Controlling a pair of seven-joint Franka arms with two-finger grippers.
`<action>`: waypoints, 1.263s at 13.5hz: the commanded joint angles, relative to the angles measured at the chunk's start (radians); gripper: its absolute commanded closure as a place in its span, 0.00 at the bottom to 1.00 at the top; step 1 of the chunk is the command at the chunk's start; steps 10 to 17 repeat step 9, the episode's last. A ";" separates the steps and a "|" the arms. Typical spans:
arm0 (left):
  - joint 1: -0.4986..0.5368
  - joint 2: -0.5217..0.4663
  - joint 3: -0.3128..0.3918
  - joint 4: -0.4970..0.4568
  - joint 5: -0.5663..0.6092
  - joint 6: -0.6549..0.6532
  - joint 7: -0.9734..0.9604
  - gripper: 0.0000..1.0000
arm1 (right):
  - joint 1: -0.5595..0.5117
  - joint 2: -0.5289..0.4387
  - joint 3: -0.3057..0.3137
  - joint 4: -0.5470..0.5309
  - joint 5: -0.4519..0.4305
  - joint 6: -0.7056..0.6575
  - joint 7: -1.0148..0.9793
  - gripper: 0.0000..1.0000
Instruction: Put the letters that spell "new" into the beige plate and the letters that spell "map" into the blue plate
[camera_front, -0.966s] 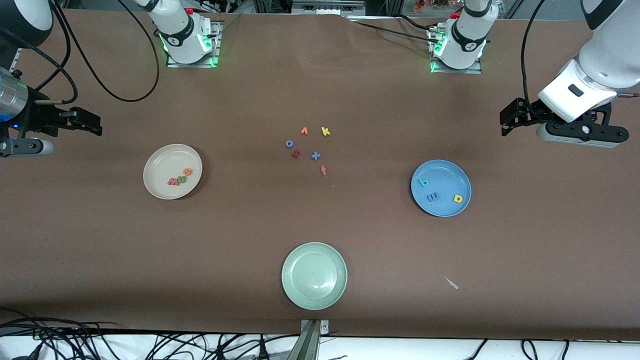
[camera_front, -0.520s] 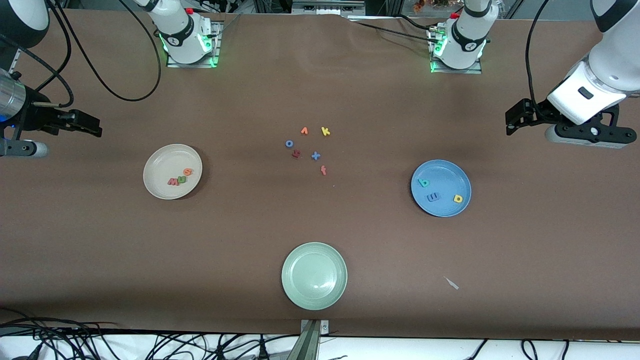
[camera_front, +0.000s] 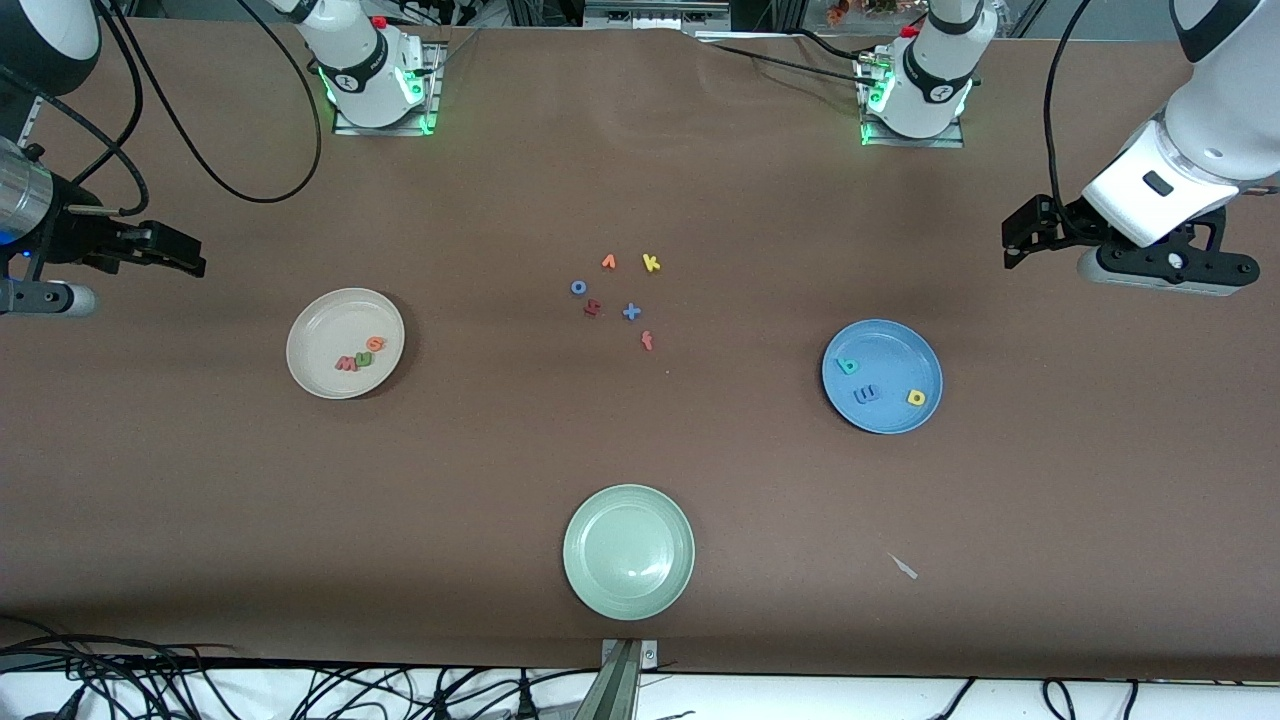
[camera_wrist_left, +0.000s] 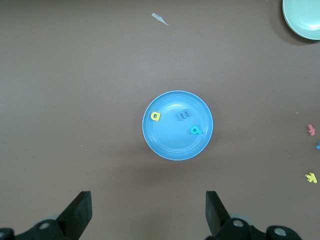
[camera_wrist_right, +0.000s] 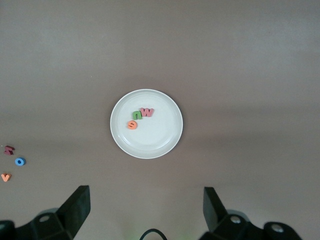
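"new" letters (camera_front: 360, 357) in beige plate (camera_front: 320, 330); "map" letters (camera_front: 868, 393) in blue plate (camera_front: 890, 345).

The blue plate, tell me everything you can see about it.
The blue plate is round, shallow and plain, smooth with a slight sheen. It sits flat on the brown table toward the left arm's end. Inside lie three small foam letters, apart from each other: a teal p, a blue m and a yellow a. No gripper touches it.
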 joint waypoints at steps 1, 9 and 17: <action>0.003 0.006 0.000 0.022 -0.020 -0.022 -0.002 0.00 | -0.016 -0.013 0.013 -0.016 0.007 0.021 0.003 0.00; 0.003 0.006 0.000 0.022 -0.009 -0.025 -0.002 0.00 | -0.016 -0.013 0.013 -0.017 0.016 0.021 -0.003 0.00; 0.003 0.006 0.000 0.022 -0.009 -0.025 -0.002 0.00 | -0.016 -0.013 0.013 -0.017 0.016 0.021 -0.003 0.00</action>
